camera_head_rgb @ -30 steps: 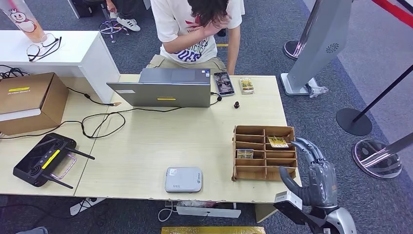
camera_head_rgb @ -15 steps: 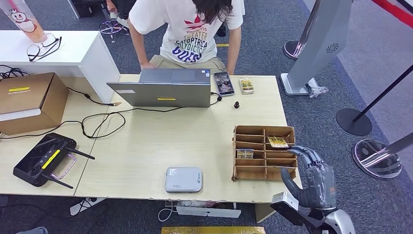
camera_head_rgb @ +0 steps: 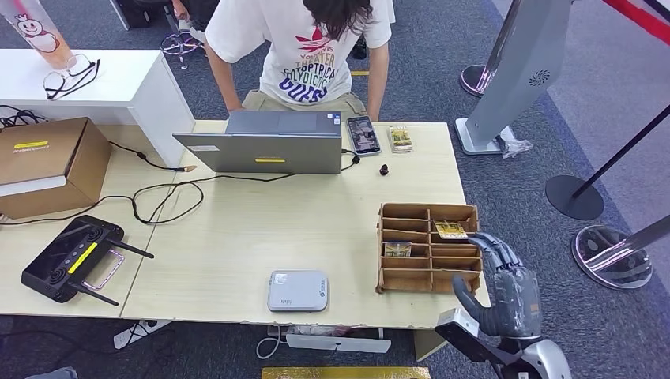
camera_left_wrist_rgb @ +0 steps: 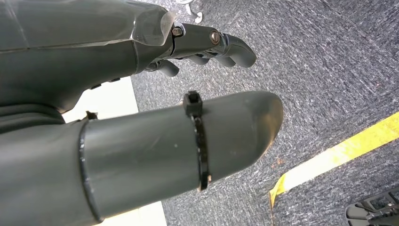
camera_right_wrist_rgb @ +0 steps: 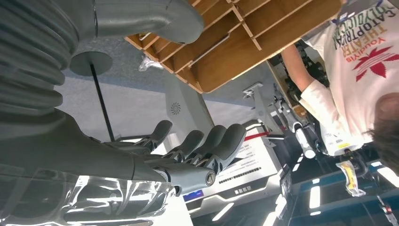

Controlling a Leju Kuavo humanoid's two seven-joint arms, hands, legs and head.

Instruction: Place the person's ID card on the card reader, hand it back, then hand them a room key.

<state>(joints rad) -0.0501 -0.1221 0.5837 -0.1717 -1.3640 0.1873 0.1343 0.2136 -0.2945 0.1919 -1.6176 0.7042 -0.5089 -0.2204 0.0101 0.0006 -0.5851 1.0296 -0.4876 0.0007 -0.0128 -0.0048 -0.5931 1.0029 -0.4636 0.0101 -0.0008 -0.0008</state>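
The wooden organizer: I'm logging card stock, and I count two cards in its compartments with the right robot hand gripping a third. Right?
Not quite. The head view shows two cards in the wooden organizer, but the right robot hand holds nothing; it hovers open beside the organizer.

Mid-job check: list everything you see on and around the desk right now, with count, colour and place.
laptop: 1, grey, far side of desk, before the person
phone: 1, dark, right of laptop
card: 1, yellowish, right of phone
card reader: 1, light grey, near desk edge
wooden organiser: 1, brown, right near corner; cards in two compartments
remote controller: 1, black with yellow stripe, left near edge
cardboard box: 1, brown, far left
black cable: 1, from laptop leftwards
glasses: 1, dark, on white counter
stanchion bases: several, right floor
person: 1, white printed T-shirt, behind desk
right hand: grey, open, beside organiser
left hand: grey, open, over carpet
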